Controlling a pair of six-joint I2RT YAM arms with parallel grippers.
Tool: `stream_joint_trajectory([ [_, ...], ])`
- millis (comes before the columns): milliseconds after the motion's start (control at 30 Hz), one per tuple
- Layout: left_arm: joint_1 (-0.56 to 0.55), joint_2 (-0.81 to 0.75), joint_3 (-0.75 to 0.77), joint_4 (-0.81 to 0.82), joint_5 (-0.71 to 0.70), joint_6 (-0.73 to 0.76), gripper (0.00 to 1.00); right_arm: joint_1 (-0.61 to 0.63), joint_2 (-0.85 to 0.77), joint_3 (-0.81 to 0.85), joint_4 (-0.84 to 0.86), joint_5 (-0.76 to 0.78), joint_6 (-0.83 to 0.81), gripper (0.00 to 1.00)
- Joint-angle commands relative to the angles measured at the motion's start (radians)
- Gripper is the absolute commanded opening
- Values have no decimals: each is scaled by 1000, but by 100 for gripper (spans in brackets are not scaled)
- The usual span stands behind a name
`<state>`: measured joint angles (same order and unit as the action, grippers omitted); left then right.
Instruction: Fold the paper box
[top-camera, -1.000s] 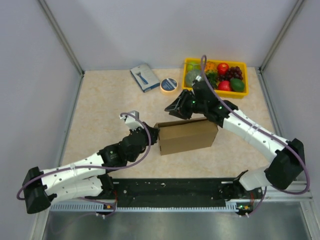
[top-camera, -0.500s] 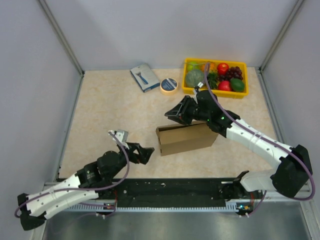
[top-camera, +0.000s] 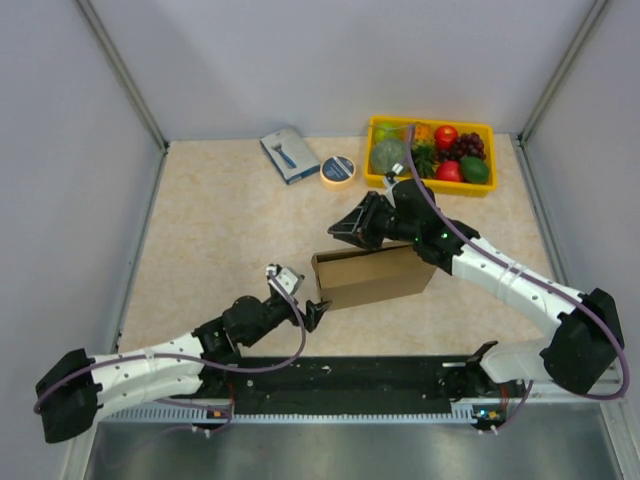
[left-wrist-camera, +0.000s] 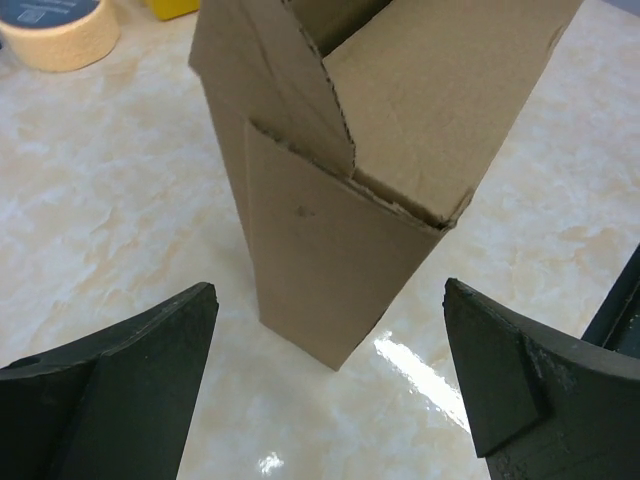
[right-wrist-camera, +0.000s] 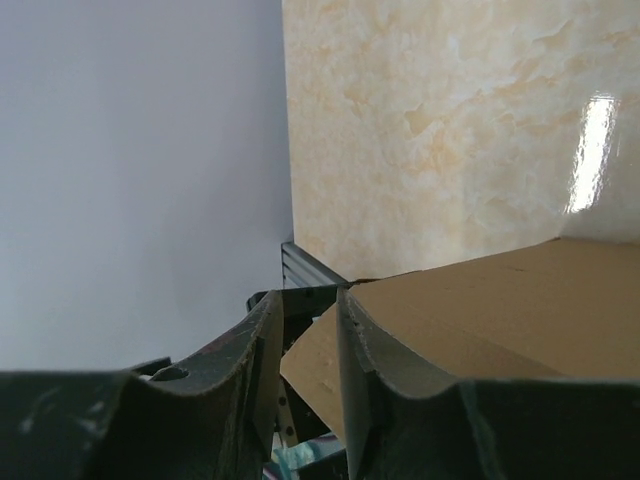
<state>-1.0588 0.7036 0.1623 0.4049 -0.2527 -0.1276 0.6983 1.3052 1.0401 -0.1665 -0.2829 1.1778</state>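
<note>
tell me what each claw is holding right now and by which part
The right claw is nearly closed above the paper box, holding nothing. The left claw is open at the box's end, holding nothing.

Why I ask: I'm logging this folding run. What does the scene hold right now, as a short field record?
box: paper box, a carton lying on the table, top open, flaps loose
left gripper: open, facing the box's left end, not touching
right gripper: at the box's far left corner, fingers almost together; no grip on the cardboard
far side: yellow tray of fruit, tape roll, blue-grey packet
</note>
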Motion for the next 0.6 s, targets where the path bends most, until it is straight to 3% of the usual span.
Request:
stream_joint_trajectory([
  [0,110,89,32,235,218,48,99,9,2,5,19,-33,-32,27],
  [100,236,144,29,293,433,16,99,10,9,9,5,-56,-46,27],
  [167,291,169,40,325,499,17,99,9,8,-2,5,-56,-49,27],
  [300,312,272,94,415,657,25,99,9,20,5,8,-71,-53,26],
  [567,361,367,154,474,806,51,99,9,58,37,7,-111,-63,26],
])
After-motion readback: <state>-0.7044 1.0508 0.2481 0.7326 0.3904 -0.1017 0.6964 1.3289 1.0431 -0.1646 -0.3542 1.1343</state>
